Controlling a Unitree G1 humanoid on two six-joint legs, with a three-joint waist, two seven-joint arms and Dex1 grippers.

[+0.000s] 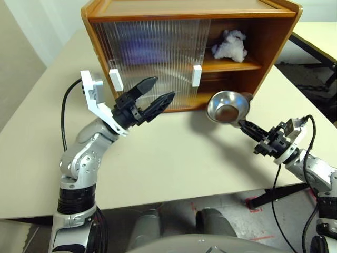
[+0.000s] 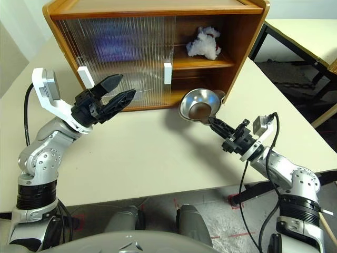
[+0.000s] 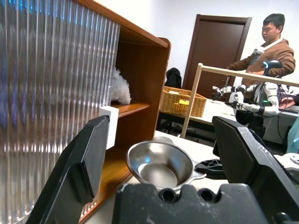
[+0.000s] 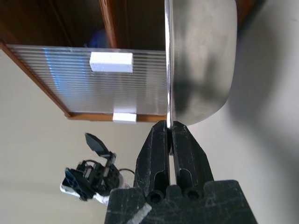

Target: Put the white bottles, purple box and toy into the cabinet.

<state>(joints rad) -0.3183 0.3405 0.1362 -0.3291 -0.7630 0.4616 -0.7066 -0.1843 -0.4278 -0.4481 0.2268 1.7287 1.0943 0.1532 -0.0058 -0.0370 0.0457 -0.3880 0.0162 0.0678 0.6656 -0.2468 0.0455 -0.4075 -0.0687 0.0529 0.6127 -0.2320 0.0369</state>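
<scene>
The right gripper is pinched on the rim of the metal bowl, just in front of the cabinet; thin, rigid, probably slippery. The left gripper stands open. The toy, soft and light, sits on the cabinet's shelf.

beige table, dark door, wicker basket

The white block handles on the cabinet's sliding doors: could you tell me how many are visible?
2: the left handle and the right handle, each on a ribbed sliding door of the cabinet.
</scene>
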